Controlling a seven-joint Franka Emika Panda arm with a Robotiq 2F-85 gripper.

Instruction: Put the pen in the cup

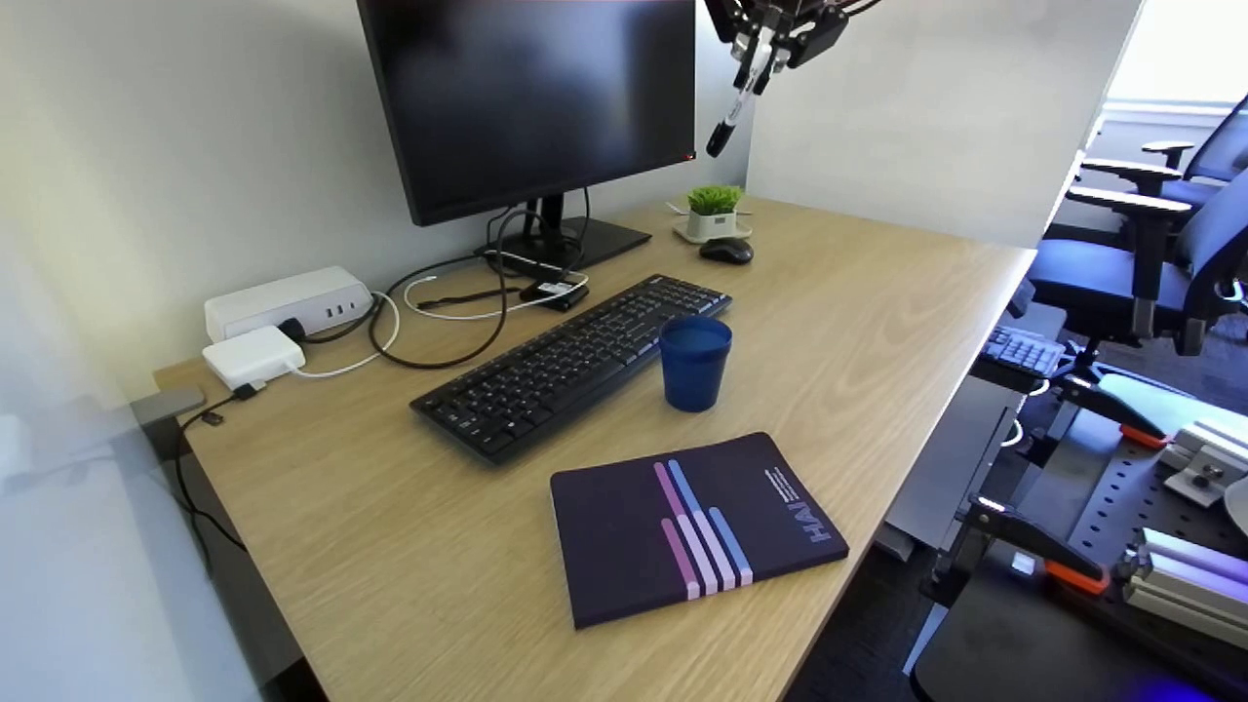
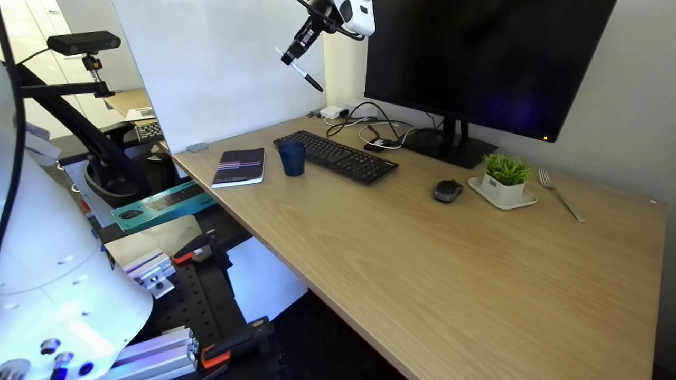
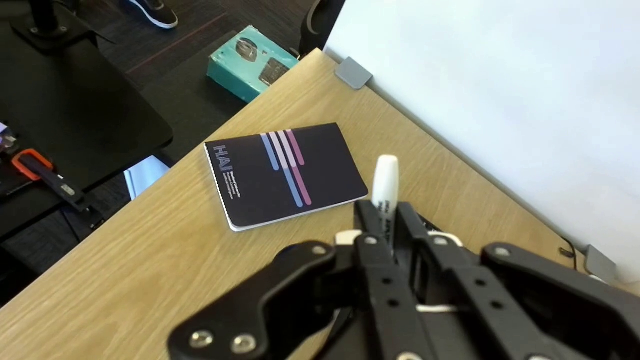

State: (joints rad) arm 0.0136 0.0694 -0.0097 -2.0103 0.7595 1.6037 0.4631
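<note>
The pen is white with a black cap. It shows in both exterior views (image 1: pixel 743 103) (image 2: pixel 299 69) and in the wrist view (image 3: pixel 386 180). My gripper (image 1: pixel 760 73) is shut on the pen's body and holds it tilted, cap end down, well above the desk. The gripper also shows in an exterior view (image 2: pixel 288 57) and in the wrist view (image 3: pixel 389 215). The dark blue cup stands upright on the desk in both exterior views (image 1: pixel 693 370) (image 2: pixel 292 160), apart from the pen. In the wrist view the cup is almost wholly hidden behind the gripper.
A black keyboard (image 1: pixel 575 366) lies beside the cup. A dark notebook (image 1: pixel 624 546) lies near the desk's edge. A monitor (image 2: pixel 475 58) stands at the back, with loose cables (image 1: pixel 439 361). A mouse (image 2: pixel 448 191), a potted plant (image 2: pixel 504 179) and a fork (image 2: pixel 562 198) lie farther along.
</note>
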